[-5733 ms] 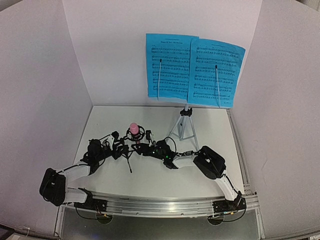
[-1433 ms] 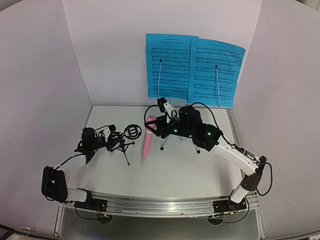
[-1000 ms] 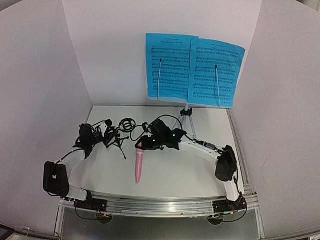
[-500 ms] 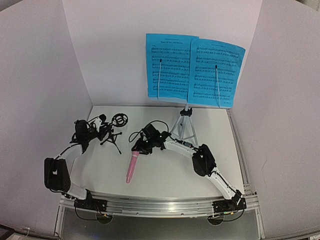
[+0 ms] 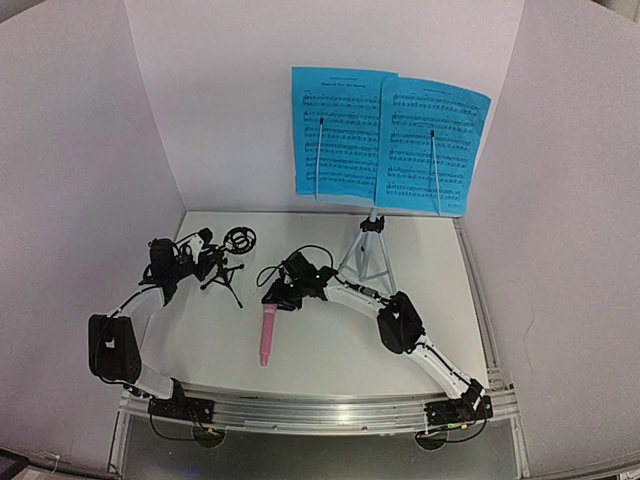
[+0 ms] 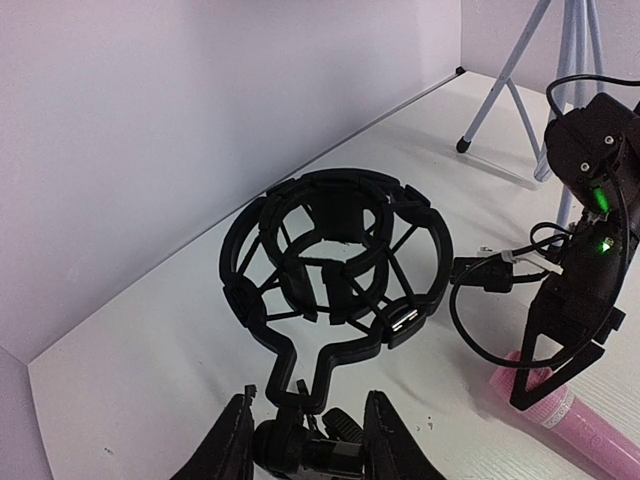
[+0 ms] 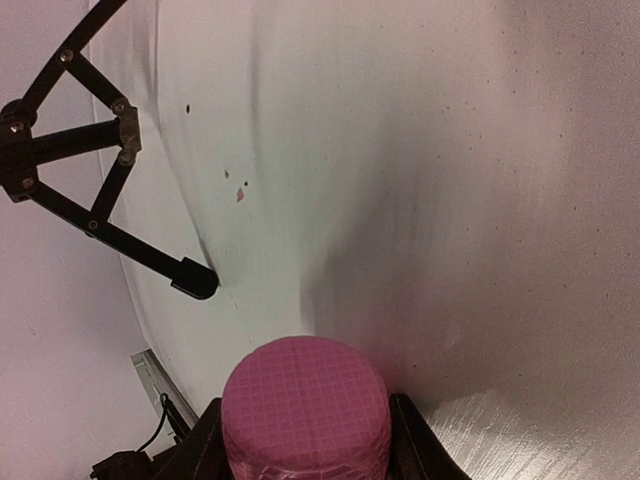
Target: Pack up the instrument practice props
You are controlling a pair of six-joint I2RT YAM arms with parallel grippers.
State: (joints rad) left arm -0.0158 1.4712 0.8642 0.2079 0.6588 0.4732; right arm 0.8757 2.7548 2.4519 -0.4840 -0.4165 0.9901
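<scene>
Microphone (image 5: 267, 335), pink, sits clamped by its head in the right gripper (image 5: 282, 296) over mid-counter; we find the left gripper (image 6: 305, 445) closed on the mic stand (image 6: 335, 290) stem near the left edge.

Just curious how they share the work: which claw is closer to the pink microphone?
Right. The right gripper grips the pink microphone at one end; the left gripper sits apart to its left, holding the black mic stand.

Pink microphone (image 5: 267, 338) mid-table — black ring stand (image 5: 224, 262) left, blue sheets (image 5: 385, 140) upright behind
</scene>
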